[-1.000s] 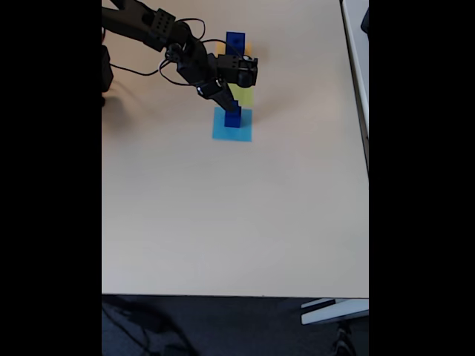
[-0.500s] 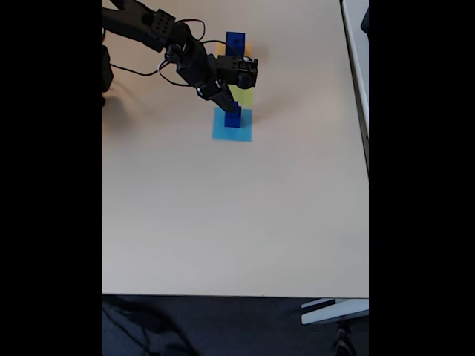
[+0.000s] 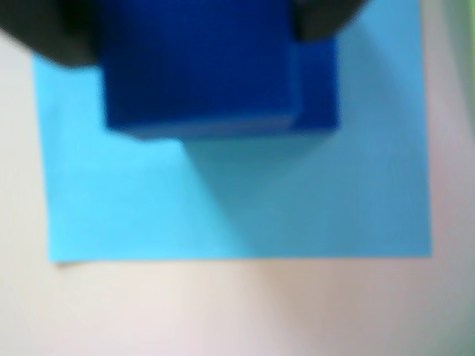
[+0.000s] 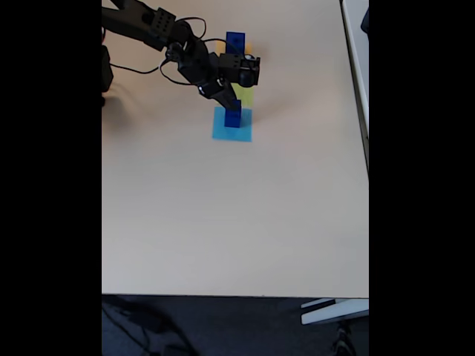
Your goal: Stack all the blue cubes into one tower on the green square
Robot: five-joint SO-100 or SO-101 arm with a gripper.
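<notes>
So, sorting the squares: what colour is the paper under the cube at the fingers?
Light blue paper, clearest in the wrist view.

A blurred blue cube [image 3: 200, 67] sits on the light-blue square [image 3: 312, 200].

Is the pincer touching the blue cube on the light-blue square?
It touches another blue cube. In the wrist view the blurred pincer holds it above the one on the light-blue square.
</notes>
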